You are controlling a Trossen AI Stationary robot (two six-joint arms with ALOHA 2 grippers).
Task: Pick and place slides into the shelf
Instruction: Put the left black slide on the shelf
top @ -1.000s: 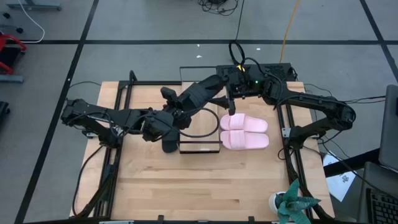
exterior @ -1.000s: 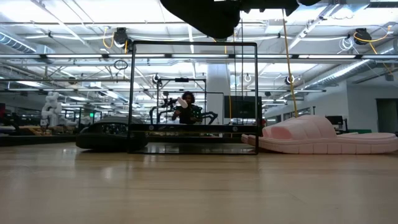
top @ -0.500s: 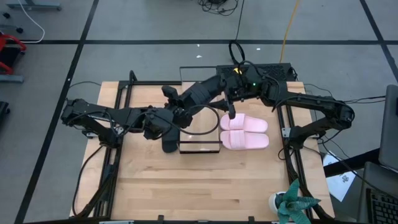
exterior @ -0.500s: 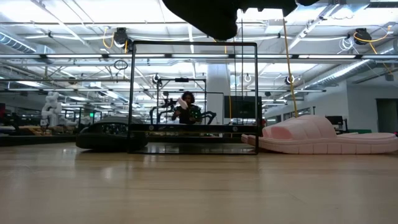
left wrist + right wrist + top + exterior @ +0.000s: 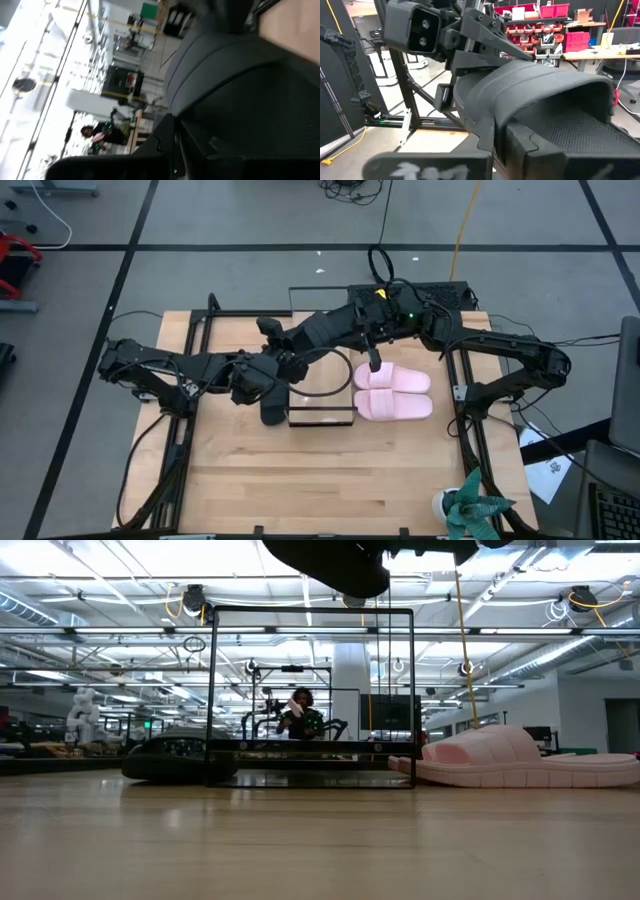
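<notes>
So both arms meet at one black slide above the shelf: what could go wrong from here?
1. The right gripper is shut on the raised black slide, with the left gripper close against it. A mistimed handover could drop it.
2. It hangs over the shelf, whose thin frame could snag it on the way down.
3. The other black slide lies under the left arm and could get knocked.
</notes>
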